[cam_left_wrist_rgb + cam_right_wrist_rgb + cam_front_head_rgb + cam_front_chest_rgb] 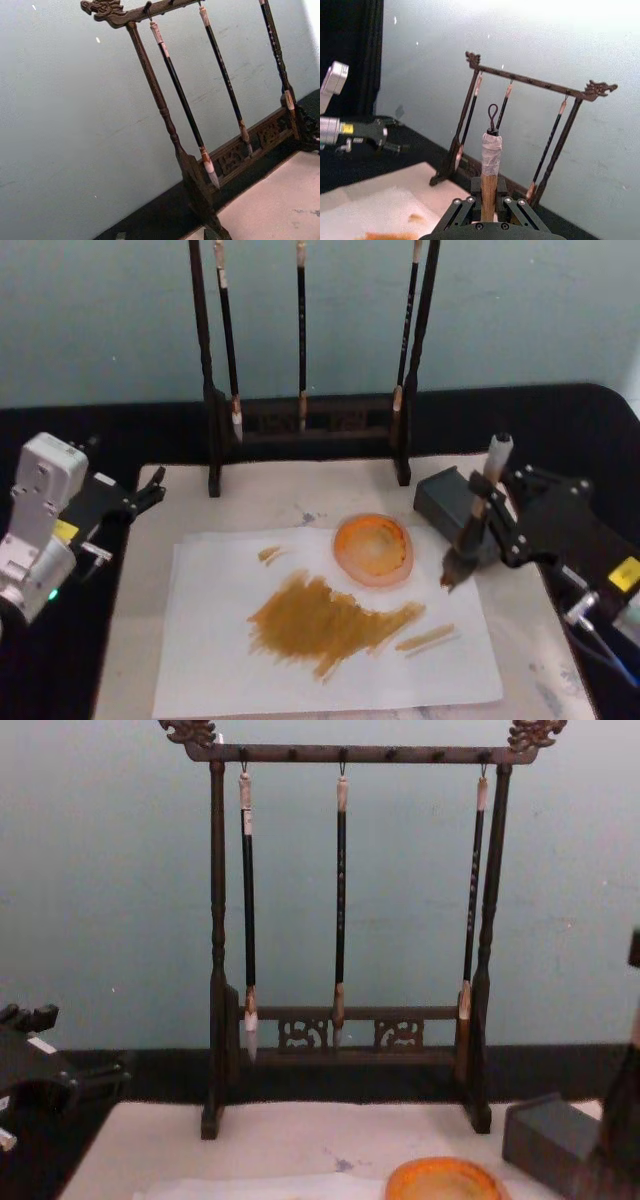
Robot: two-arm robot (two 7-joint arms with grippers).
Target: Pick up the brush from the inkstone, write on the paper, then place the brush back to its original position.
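Head view: tool loaded, target to its left

Our right gripper [482,512], the nearer arm, is clamped on the thick tan-handled calligraphy brush [462,552], which stands near upright with its bristles down. The small round orange inkstone dish [374,550] lies just left of the tip, at the far edge of the white paper sheet [220,640]. Our left gripper [148,490] sits parked far left. We read no writing.

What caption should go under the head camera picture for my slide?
Right gripper holds the brush beside the inkstone, brown strokes across the paper, left gripper idle at left.
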